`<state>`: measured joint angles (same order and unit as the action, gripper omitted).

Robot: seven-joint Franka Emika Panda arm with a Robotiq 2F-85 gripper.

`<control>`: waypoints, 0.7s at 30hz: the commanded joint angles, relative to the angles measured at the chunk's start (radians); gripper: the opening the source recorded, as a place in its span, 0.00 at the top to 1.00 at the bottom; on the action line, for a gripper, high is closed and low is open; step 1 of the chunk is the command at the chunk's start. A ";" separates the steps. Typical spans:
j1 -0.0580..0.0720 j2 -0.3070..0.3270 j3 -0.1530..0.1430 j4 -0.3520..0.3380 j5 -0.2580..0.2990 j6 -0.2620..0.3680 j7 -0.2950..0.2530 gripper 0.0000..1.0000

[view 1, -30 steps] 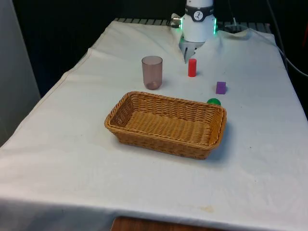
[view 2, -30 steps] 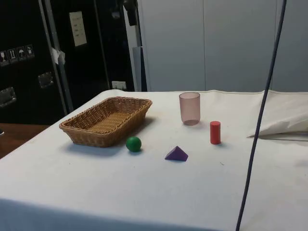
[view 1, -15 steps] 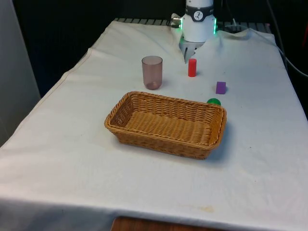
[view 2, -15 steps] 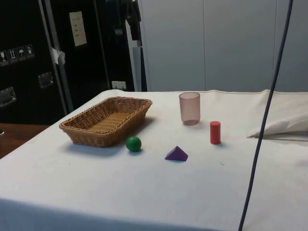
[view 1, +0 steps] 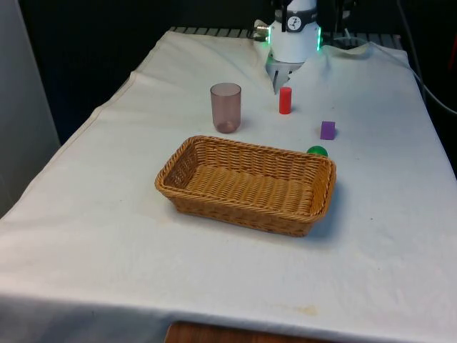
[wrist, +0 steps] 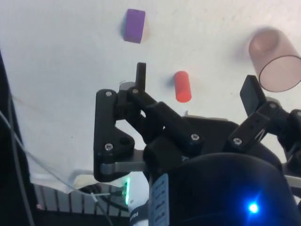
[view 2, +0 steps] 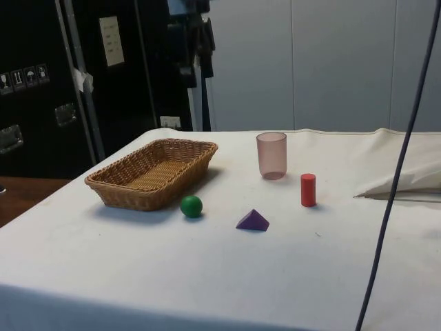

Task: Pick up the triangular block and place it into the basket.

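The purple triangular block [view 1: 328, 129] lies on the white cloth towards the front view's right, just behind the green ball [view 1: 317, 151]. The side view has the block [view 2: 253, 221] in front of the wicker basket [view 2: 148, 196], apart from it. The basket [view 1: 243, 146] sits mid-table with nothing in it. My gripper [wrist: 197, 87] is open and holds nothing. It hangs high above the table, far over the block [wrist: 135, 25] and the red cylinder [wrist: 182, 86]. In the side view the gripper [view 2: 191, 48] shows dark at the upper left.
A red cylinder [view 1: 285, 100] and a translucent pink cup [view 1: 226, 107] stand behind the basket. The green ball [view 2: 191, 205] rests beside the basket's wall. A dark cable [view 2: 400, 172] hangs across the side view's right.
In the side view the gripper has come lower and a little to the right, and the hanging cable has swung right. The block, ball, cylinder, cup and basket have not moved.
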<state>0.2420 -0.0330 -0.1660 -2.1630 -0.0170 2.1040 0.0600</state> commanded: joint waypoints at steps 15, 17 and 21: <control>0.002 -0.047 0.048 -0.144 -0.082 0.133 0.100 0.00; 0.002 -0.052 0.055 -0.172 -0.090 0.162 0.115 0.00; 0.001 -0.056 0.060 -0.200 -0.096 0.195 0.127 0.00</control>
<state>0.2430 -0.0820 -0.1080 -2.3490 -0.0990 2.2780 0.1710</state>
